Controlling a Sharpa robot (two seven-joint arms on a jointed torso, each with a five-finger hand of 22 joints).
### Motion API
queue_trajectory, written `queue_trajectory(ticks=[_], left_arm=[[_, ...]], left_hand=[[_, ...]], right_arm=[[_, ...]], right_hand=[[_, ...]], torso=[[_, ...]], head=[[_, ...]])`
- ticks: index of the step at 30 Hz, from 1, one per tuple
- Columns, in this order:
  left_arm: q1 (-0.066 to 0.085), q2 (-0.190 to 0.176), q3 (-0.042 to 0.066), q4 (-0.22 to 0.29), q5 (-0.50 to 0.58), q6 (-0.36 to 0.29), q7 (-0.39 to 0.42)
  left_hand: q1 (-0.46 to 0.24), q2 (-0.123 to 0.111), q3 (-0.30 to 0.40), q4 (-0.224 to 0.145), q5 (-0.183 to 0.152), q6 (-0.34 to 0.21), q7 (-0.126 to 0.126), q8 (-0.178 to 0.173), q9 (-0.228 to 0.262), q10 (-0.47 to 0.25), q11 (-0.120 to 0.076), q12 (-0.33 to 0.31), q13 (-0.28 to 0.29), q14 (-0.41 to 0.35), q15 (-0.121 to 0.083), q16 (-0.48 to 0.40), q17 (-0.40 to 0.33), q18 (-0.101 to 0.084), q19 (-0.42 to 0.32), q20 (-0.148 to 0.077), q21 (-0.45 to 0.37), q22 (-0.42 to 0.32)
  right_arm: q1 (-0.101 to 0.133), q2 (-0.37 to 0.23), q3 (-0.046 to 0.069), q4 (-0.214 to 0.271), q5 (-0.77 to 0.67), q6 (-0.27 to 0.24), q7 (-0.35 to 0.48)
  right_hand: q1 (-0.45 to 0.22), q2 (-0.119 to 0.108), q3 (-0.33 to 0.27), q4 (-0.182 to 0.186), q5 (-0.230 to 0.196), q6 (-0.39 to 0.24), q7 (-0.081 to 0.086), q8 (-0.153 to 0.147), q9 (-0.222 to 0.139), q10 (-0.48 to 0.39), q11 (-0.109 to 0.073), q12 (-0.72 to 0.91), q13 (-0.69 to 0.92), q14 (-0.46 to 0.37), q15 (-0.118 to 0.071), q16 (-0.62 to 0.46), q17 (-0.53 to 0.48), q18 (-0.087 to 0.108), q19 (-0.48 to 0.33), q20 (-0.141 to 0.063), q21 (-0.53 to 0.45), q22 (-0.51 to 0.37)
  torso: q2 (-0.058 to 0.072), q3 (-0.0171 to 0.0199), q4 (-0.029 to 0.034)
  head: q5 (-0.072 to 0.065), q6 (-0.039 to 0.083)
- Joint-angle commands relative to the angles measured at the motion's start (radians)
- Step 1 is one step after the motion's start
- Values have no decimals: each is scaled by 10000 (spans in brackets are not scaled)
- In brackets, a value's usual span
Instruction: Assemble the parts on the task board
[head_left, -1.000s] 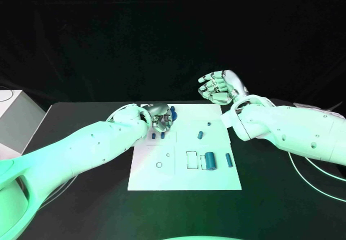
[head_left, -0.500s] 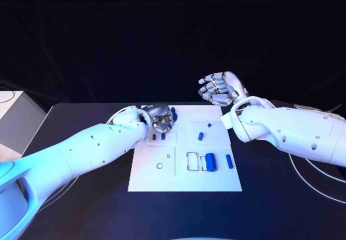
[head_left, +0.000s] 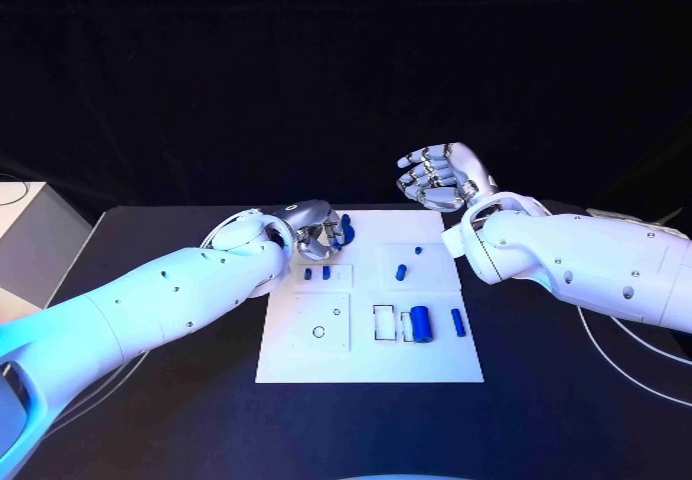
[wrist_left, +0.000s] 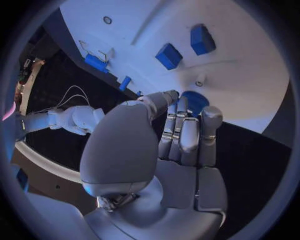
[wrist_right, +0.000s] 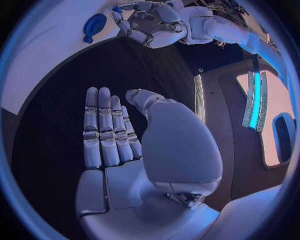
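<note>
The left hand (head_left: 317, 232), fingers curled and most likely holding something, is over the far left corner of the task board (head_left: 369, 360). A round blue part (wrist_left: 195, 101) lies just beyond its fingertips. The right hand (head_left: 443, 175), flat and empty, is well apart.

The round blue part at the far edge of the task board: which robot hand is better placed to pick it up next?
Probably the left robot hand: its fingers hover right at the round blue part on the task board. The right robot hand is raised beyond the board, holding nothing.
</note>
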Motion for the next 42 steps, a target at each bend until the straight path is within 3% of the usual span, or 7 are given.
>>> queue_trajectory(ticks=[1,7,16,22,42], left_arm=[[6,-178,37,153,294,179,40],[4,-409,57,283,256,455,-72],[0,-594,61,280,98,503,-178],[-1,-698,61,289,85,583,-244],[-16,-555,53,115,129,767,-257]], left_hand=[[-79,-18,-1,-63,65,83,-22,-30,24,83,-35,-45,22,62,8,46,-9,-165,78,2,25,1],[-107,-23,-12,-59,62,88,-23,-45,31,96,-35,-76,24,64,8,45,-11,-164,70,4,18,-6],[-117,-20,-14,-60,62,90,-25,-54,36,104,-37,-96,25,25,9,24,-97,-151,23,6,-16,-54],[-127,-16,-17,-60,61,102,-28,-58,42,119,-40,-109,29,29,7,24,-90,-152,27,6,-14,-49],[-150,-7,-27,-63,58,133,-36,-67,60,159,-49,-142,42,31,2,22,-86,-153,26,7,-18,-47]], right_arm=[[3,-21,3,9,-35,117,19],[3,-47,3,0,-35,124,11],[2,-50,3,-10,-38,134,11],[1,-65,3,-12,-38,135,10],[-3,-46,3,-18,-42,132,13]], right_hand=[[-125,14,0,-62,57,3,83,-43,-11,47,49,-41,-18,13,66,-33,-22,90,-12,75,-55,-24],[-127,12,0,-64,60,2,84,-45,-12,47,51,-44,-27,11,68,-41,-27,90,-14,77,-64,-35],[-128,14,3,-67,63,0,85,-48,-14,48,52,-48,-38,10,70,-52,-33,91,-14,80,-74,-49],[-128,14,3,-67,63,0,85,-48,-14,48,52,-48,-38,10,70,-52,-33,91,-14,80,-74,-49],[-128,16,6,-73,67,0,86,-51,-15,51,54,-53,-54,9,72,-65,-41,92,-14,84,-88,-68]], torso=[[-20,6,9],[-44,-17,39],[-8,-4,-9],[-6,-1,16],[-16,12,3]], head=[[33,-12],[-2,-63],[30,-31],[3,-54],[68,-98]])
